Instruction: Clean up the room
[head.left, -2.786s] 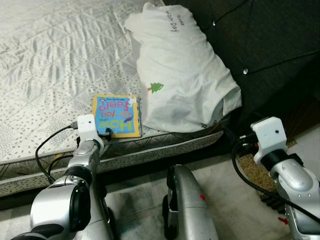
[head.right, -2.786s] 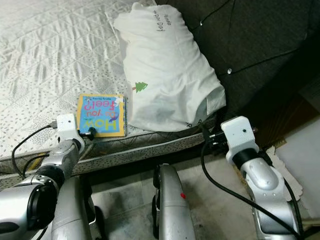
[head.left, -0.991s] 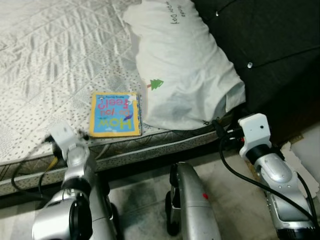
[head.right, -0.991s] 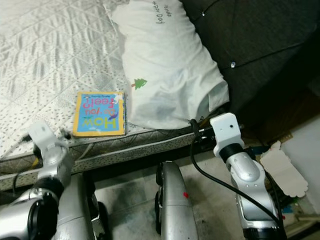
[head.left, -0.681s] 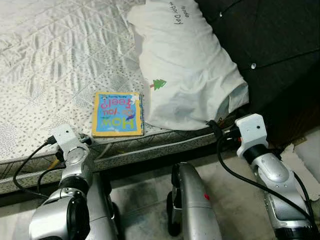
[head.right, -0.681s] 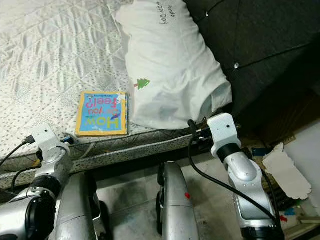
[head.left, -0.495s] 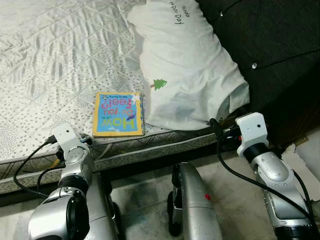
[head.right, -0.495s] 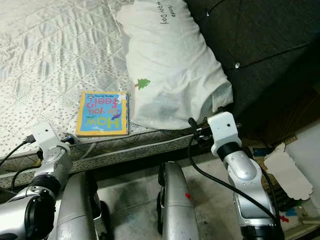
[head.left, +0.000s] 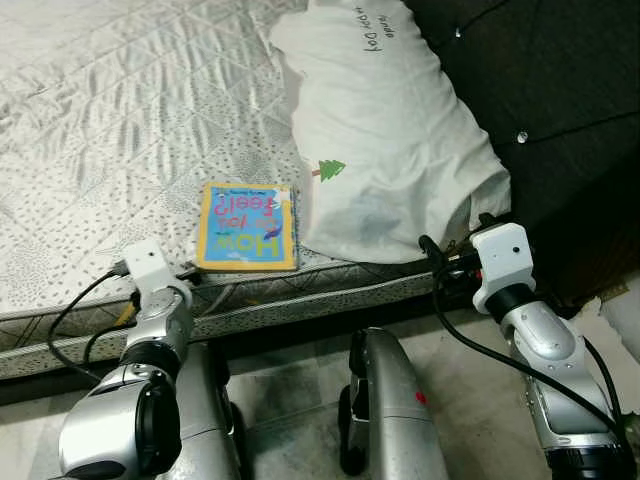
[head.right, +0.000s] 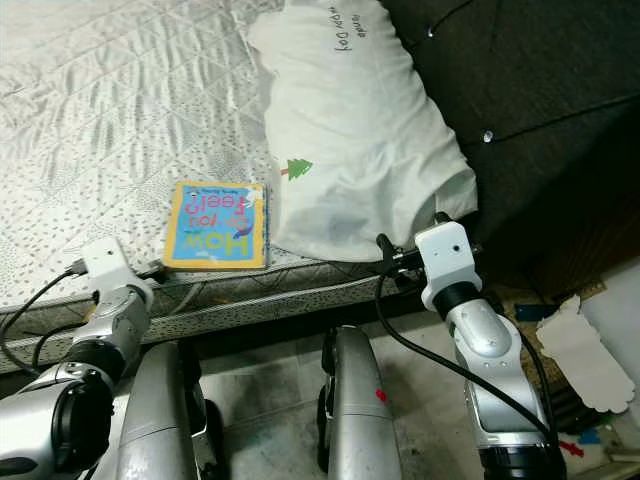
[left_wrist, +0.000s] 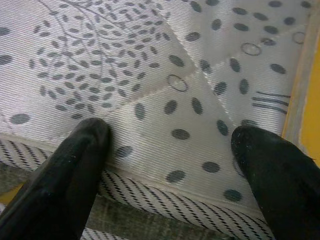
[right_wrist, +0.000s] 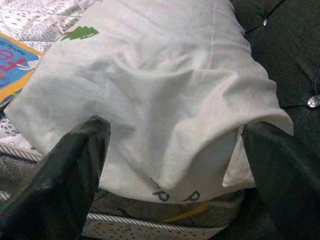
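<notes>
Book (head.left: 246, 227) lies mid-frame on the bed (head.left: 100, 130); your left gripper (left_wrist: 170, 170), fingers apart, sits beside it (likely target). Right gripper (right_wrist: 175, 165), fingers apart, faces the pillow (head.left: 390, 140).

Open quilted mattress (head.left: 100, 120) left of book (head.left: 247, 227), pillow (head.left: 390, 140) crowding its right edge

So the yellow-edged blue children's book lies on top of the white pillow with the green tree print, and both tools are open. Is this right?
Not quite. The yellow-edged blue children's book lies flat on the quilted mattress beside the white pillow with the green tree print, as the left eye view shows. Both tools are open.
</notes>
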